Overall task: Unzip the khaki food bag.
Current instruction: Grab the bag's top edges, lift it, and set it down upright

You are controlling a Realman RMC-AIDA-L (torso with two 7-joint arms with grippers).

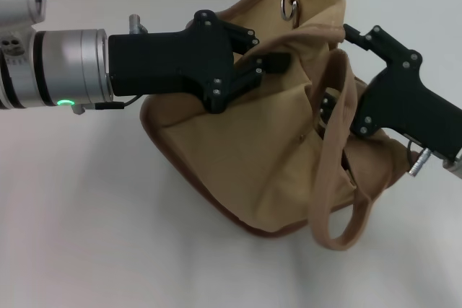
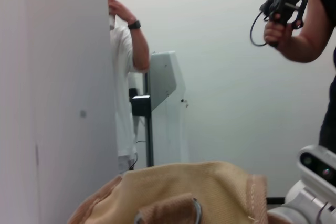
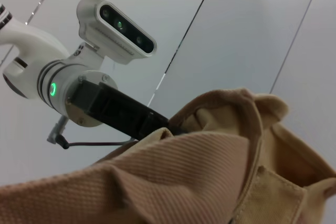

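Khaki food bag (image 1: pixel 245 156) is held up above the white desk (image 1: pixel 86 236) by the left pincer, its top mouth facing away from the robot and its brown-trimmed base toward the robot. One webbing handle (image 1: pixel 339 178) flops loose over the front panel.

Left pincer (image 1: pixel 268 63) reaches in from the left and sits at the bag's upper edge. Its fingers look closed down on a fold of canvas near the mouth, with no gap showing between them. Just beyond this pincer, farther from the robot, a metal ring (image 1: pixel 289 8) hangs on the rim. The left wrist view shows the same ring (image 2: pixel 195 211) and tan fabric directly below the camera.

Right pincer (image 1: pixel 328 110) comes in from the right and presses into the bag's side beside the loose handle. Its fingers are open, not gripping.

Key relation: the bag sits between the two pincers, and the mouth edge runs roughly from one to the other, along the line the zipper should follow. I can't pick out the zipper pull in any view. My judgement is that the left pincer is nearer the mouth and is anchoring the fabric, so the right one would have to travel along that edge. Slack, crumpled canvas may make the pull snag.
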